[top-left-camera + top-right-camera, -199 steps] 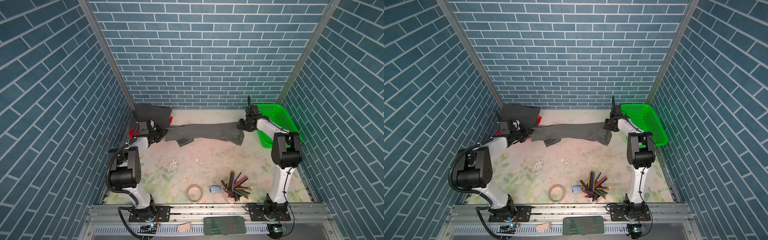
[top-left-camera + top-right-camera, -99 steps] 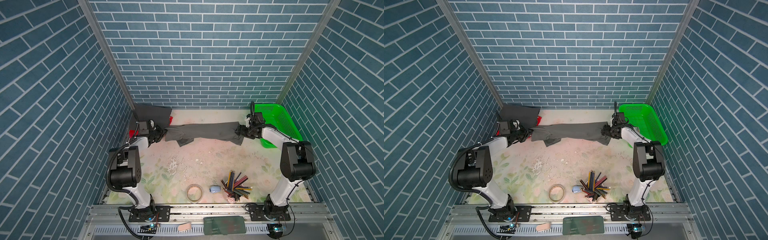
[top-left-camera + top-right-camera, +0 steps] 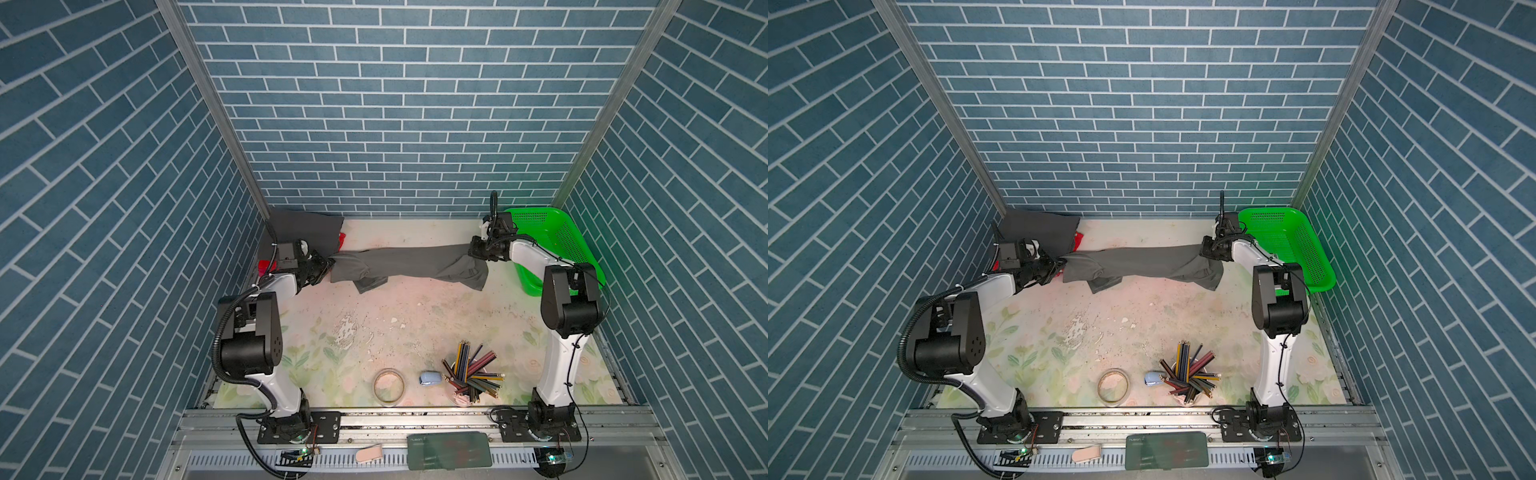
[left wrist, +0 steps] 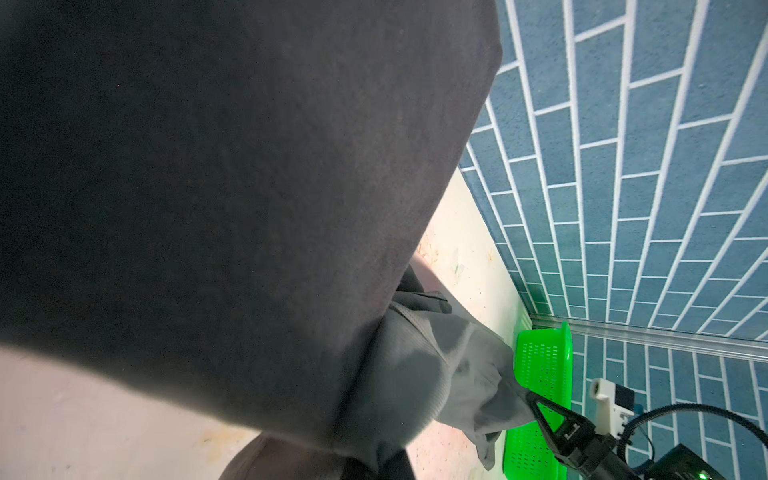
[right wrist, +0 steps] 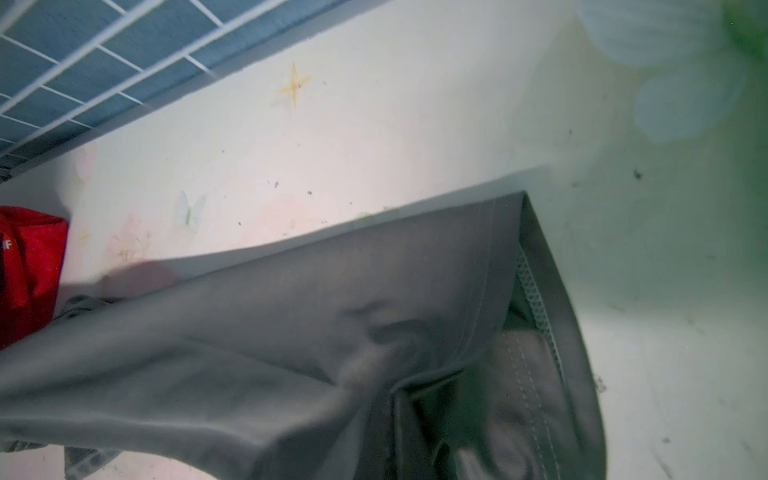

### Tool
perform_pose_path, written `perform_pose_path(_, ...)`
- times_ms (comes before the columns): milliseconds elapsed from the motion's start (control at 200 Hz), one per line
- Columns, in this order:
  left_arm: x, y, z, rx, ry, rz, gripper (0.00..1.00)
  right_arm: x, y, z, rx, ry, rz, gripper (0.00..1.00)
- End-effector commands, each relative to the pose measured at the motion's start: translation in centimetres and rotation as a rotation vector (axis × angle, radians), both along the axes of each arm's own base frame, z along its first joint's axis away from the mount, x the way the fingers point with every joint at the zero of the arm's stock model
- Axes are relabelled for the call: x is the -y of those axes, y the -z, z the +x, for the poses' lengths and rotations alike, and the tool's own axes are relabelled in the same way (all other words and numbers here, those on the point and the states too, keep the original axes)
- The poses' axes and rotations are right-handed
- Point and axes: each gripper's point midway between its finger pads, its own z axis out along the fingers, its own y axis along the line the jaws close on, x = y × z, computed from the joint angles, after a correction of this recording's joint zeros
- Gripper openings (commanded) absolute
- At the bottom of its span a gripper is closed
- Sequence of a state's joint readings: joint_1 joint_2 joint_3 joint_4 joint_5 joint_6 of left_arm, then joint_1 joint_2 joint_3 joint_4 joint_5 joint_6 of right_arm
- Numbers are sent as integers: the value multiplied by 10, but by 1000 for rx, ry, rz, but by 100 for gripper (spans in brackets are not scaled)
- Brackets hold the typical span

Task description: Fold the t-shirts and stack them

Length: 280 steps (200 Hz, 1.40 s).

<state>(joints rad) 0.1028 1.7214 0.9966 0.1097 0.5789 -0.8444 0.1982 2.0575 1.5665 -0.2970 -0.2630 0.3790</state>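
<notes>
1. While your left gripper (image 3: 329, 264) is clamped tight on one end of the mid-grey t-shirt (image 3: 409, 266), at about 10 o'clock on the table (image 3: 415, 326), the cloth runs as a bunched band toward 2 o'clock.
2. Your right gripper (image 3: 477, 252) is closed on the other end, pinching cloth just beside the green basket (image 3: 557, 237).
3. You have the charcoal t-shirt (image 3: 305, 226) lying flat at 11 o'clock, in the far corner, behind the left gripper.

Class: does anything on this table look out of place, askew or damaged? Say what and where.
The mid-grey t-shirt is bunched like a rope, stretched between the left end effector and the right end effector, not spread flat. The table surface is flaking near its middle.
</notes>
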Motion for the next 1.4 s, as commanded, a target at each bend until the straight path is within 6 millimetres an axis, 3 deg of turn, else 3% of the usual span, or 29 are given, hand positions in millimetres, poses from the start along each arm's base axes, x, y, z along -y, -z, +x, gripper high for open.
perform_pose_path(0,-10,-8,6,14,-15,6,0,3,-16,17,9,40,3,0)
perform_pose_path(95,-12,-12,5,23,-23,0,0,-3,-18,16,-41,8,7,0)
perform_pose_path(165,-13,-17,3,32,-23,5,0,-7,-18,2,-42,-13,-4,0)
perform_pose_path(290,-10,-19,-5,33,-12,-8,0,-1,-29,-44,-30,-26,-14,0)
perform_pose_path(450,-1,-21,-27,25,14,-31,0,28,-34,-116,-39,10,-72,0)
perform_pose_path(555,1,-23,-42,21,22,-24,0,42,-23,-149,-58,28,-94,0)
perform_pose_path(675,2,-28,-53,23,22,-18,0,52,1,-169,-119,37,-131,0)
perform_pose_path(780,2,-21,-57,9,16,12,0,50,30,-172,-213,23,-136,0)
perform_pose_path(890,16,-4,-61,-36,55,6,0,37,51,-171,-281,-14,-106,26)
perform_pose_path(1025,28,8,-63,-60,83,16,0,43,41,-159,-242,12,-135,59)
perform_pose_path(1135,30,13,-62,-71,85,18,0,50,29,-142,-206,32,-176,78)
perform_pose_path(1265,35,16,-59,-73,91,23,0,48,39,-115,-205,32,-171,84)
perform_pose_path(1340,40,17,-59,-73,99,26,0,47,53,-98,-227,33,-188,84)
perform_pose_path(1395,43,15,-58,-68,105,27,0,45,59,-86,-223,37,-192,78)
